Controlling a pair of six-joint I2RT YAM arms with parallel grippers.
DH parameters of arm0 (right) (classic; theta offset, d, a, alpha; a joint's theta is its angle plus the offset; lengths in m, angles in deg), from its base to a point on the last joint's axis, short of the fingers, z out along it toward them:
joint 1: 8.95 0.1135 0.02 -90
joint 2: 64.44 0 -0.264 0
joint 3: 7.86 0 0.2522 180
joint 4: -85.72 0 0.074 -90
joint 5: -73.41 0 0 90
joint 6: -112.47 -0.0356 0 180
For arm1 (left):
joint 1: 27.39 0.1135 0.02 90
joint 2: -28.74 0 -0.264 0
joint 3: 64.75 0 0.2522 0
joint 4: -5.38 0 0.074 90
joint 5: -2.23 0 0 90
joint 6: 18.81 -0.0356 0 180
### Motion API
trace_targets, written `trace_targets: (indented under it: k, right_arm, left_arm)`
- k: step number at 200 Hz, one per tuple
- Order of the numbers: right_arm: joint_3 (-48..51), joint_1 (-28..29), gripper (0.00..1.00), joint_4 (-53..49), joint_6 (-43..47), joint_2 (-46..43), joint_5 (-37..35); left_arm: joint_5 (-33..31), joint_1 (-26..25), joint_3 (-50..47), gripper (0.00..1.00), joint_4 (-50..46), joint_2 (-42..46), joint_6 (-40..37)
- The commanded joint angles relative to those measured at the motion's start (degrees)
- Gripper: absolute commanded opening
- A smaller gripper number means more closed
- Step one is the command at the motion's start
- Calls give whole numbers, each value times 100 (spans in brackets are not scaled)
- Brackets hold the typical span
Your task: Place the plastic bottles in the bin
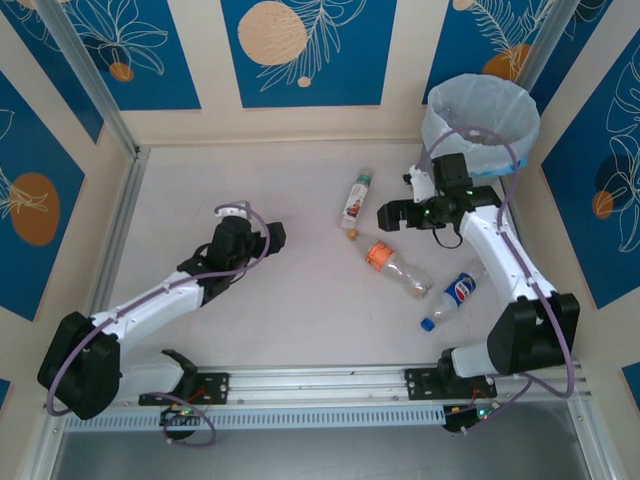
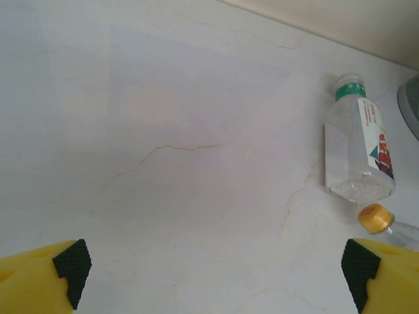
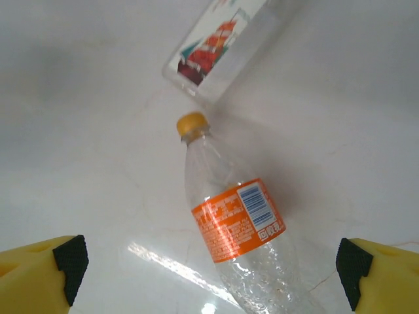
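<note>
Hovering above the table (image 1: 300, 320), I am holding my right gripper (image 1: 386, 215) wide open, with nothing between the jaws. In my right wrist view the black pads (image 3: 71, 261) are sitting far apart at the bottom corners. Between them the orange-label bottle (image 3: 239, 222) is lying flat on the table, its yellow cap pointing away from me. Just past that cap the red-and-white-label bottle (image 3: 213, 52) is lying on its side, apart from the cap by a narrow gap.

My left gripper (image 1: 274, 238) is also gaping open and gripping nothing, and it is hanging over bare table well to the left of the bottles. Its wrist view is catching the red-and-white-label bottle, green band around its neck, at the right edge.

From above, a third bottle with a blue label (image 1: 455, 292) and a blue cap is lying near my right arm, just beside the orange-label one. The bin (image 1: 520, 125), lined with a pale-blue bag, is standing in the far right corner, behind my right wrist. All three bottles are lying on the table outside it.
</note>
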Motion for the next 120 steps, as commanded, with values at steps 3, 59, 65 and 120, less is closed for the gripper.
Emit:
trace_targets:
  k: [3,59,65,120]
  right_arm:
    - [68,220,98,-199,765,327,-208]
    - [-298,825,99,-963,2065,1704,-852]
    - [-303,879,100,-998,2141,1833,-960]
    - [-275,1143,100,-791,2419,2504,-1530]
  left_arm:
    - [21,206,-216,99,-8,292,189]
    - [-332,455,-253,99,-521,720,220]
    - [-376,478,-253,99,-574,763,231]
    - [-608,563,-295,99,-847,920,317]
